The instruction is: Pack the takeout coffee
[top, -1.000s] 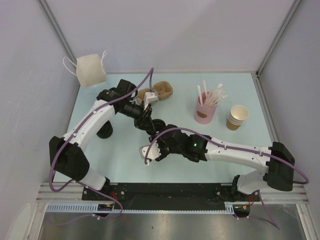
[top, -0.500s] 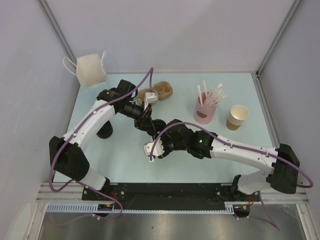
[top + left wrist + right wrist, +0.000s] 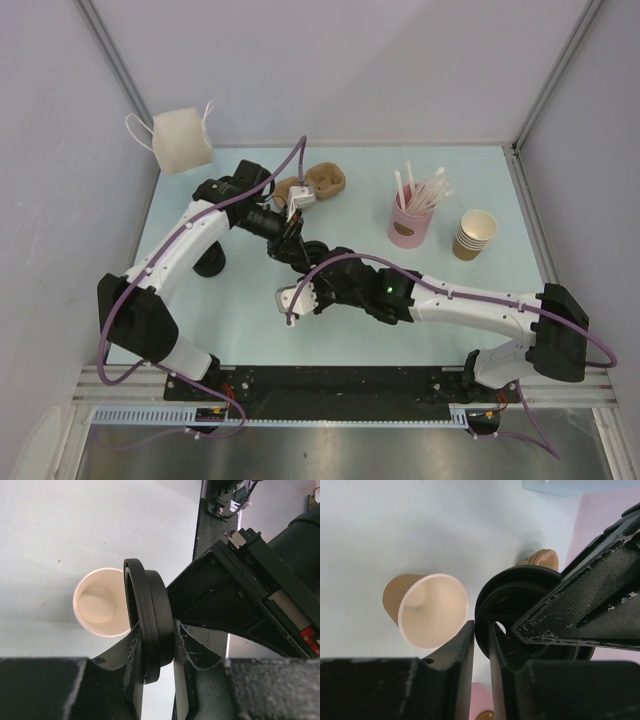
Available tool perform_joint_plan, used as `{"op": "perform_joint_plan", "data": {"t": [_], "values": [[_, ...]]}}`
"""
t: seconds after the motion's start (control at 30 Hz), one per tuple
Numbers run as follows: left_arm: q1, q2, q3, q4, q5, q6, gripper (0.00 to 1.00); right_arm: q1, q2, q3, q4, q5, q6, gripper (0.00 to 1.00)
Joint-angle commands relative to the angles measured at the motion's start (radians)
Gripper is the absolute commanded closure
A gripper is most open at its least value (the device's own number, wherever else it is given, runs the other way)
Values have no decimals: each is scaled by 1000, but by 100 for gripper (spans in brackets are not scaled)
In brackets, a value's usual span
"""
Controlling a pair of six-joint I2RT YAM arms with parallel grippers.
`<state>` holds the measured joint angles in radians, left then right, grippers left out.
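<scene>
Takeout coffee's tan paper cup (image 3: 100,602) stands open near the middle of the bench (image 3: 360,210), with its black lid (image 3: 150,625) held on edge just above it. Nearest, the right gripper (image 3: 481,630) pinches the lid's rim. Beyond it, the left gripper (image 3: 157,645) clamps the same lid. I'd judge the cup light and easily crushed, best taken gently around its wall. The lid looks stiffer and slick, best held by the rim. A second ago the right gripper's fingers stood wider.

One cup (image 3: 100,602), one lid (image 3: 152,625), one stack (image 3: 475,235)
</scene>
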<state>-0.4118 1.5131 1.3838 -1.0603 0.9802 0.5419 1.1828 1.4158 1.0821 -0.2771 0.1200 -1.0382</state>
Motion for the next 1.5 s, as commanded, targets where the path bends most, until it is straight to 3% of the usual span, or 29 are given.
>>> {"op": "perform_joint_plan", "data": {"t": [0.0,0.2,0.5,0.67,0.9,1.03,1.1,1.13,1.3,1.47], "values": [[-2,-60,18,-4,84,18,91,11,14,7,-7,49,1,82],[-1,-71,14,8,74,12,84,18,3,6,-13,66,3,91],[37,-96,9,48,43,-19,53,31,-31,7,-66,40,20,100],[76,-90,32,57,17,-33,41,34,-49,7,-100,10,32,100],[148,-93,87,71,-47,-43,33,20,-75,18,-163,-43,50,100],[195,-120,78,105,-66,-59,11,-11,-86,39,-220,-106,75,100],[214,-142,69,117,-80,-60,10,-26,-86,56,-234,-144,84,100],[217,-151,63,126,-84,-60,1,-32,-84,65,-250,-158,89,100],[261,-246,-6,223,-98,-114,1,-101,-61,133,-310,-270,121,100],[359,-404,-170,470,-49,-229,1,-181,-15,228,-405,-416,159,100]]}}
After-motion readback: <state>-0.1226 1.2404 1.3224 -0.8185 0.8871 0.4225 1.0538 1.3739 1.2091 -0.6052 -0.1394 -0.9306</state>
